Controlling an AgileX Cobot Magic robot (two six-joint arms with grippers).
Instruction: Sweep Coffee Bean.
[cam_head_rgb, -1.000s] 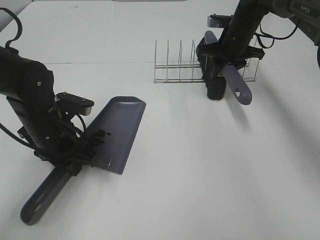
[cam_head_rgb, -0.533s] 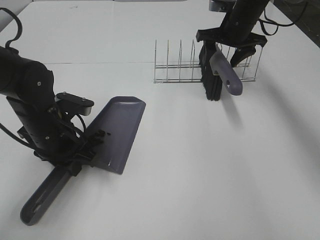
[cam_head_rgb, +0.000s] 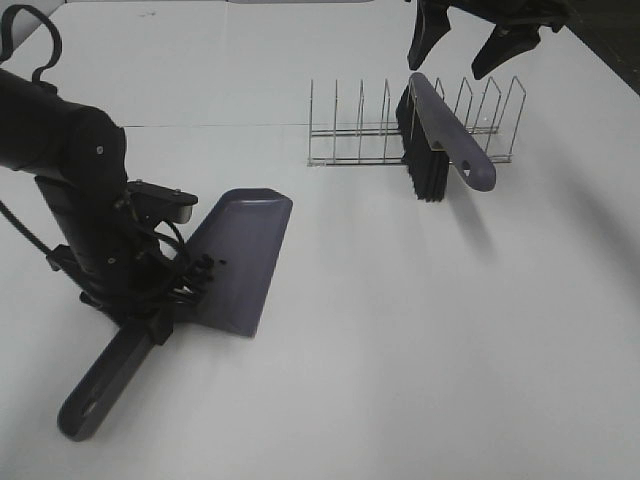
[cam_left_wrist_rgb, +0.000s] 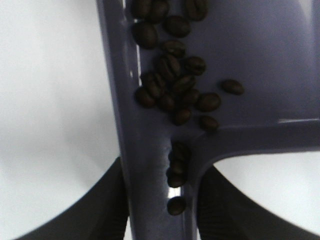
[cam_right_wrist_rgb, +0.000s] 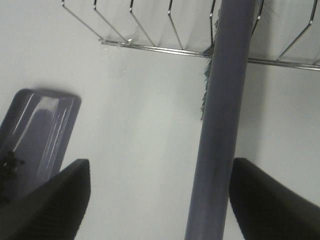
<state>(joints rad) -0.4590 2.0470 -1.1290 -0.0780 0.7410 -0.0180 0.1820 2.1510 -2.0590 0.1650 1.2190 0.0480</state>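
coffee bean (cam_left_wrist_rgb: 172, 85): in dustpan (cam_head_rgb: 238, 262) | left claw (cam_left_wrist_rgb: 160, 200): grasping dustpan handle | right claw (cam_head_rgb: 472, 40): released

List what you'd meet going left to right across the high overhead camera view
left gripper on the dustpan's handle → dustpan → wire rack → brush → right gripper, open above the brush

Ext high cam: looks down across the table (cam_head_rgb: 400, 330) from front, wide, dustpan (cam_head_rgb: 240, 262) at left. Left wrist cam: v. close, straight down onto dustpan (cam_left_wrist_rgb: 260, 65). Right wrist cam: higher, looks down past brush handle (cam_right_wrist_rgb: 222, 115); shares dustpan (cam_right_wrist_rgb: 40, 130) w/ ext view.
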